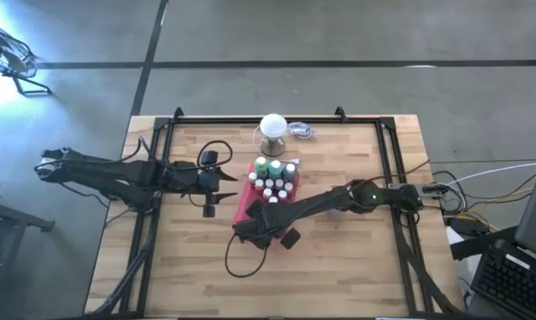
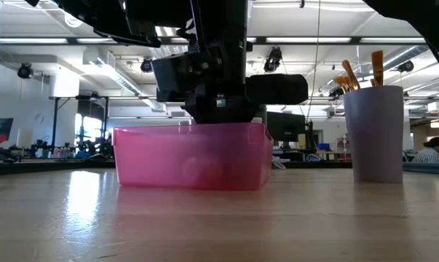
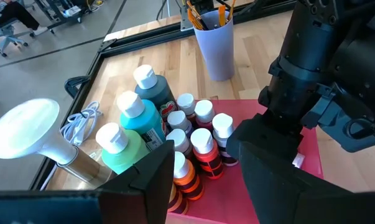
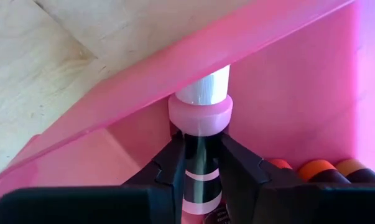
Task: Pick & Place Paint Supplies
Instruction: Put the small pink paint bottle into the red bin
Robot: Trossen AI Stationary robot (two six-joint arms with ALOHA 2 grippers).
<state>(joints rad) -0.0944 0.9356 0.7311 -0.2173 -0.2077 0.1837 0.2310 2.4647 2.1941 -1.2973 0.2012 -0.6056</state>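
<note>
The pink paint bottle (image 4: pixel 198 134) sits between the right pincer's (image 4: pixel 198 180) two fingers inside the pink tray (image 4: pixel 287 106), close against the tray's wall, its white cap pointing away from the wrist, so its long axis runs along the line of the fingers. The fingers are narrowed onto its dark body just behind the pink shoulder (they look to be touching it on both sides, so I judge it gripped). Orange-topped bottles (image 4: pixel 318 169) lie just beside it in the lower right of the right wrist view.

In the high view the right arm reaches from centre right down to the tray's (image 1: pixel 244 200) lower edge at mid-frame, wrist pitched steeply into it. The left pincer (image 1: pixel 209 206) waits just left of the tray, half open and empty, above the table (image 1: pixel 356 267). The right arm is nearer.
</note>
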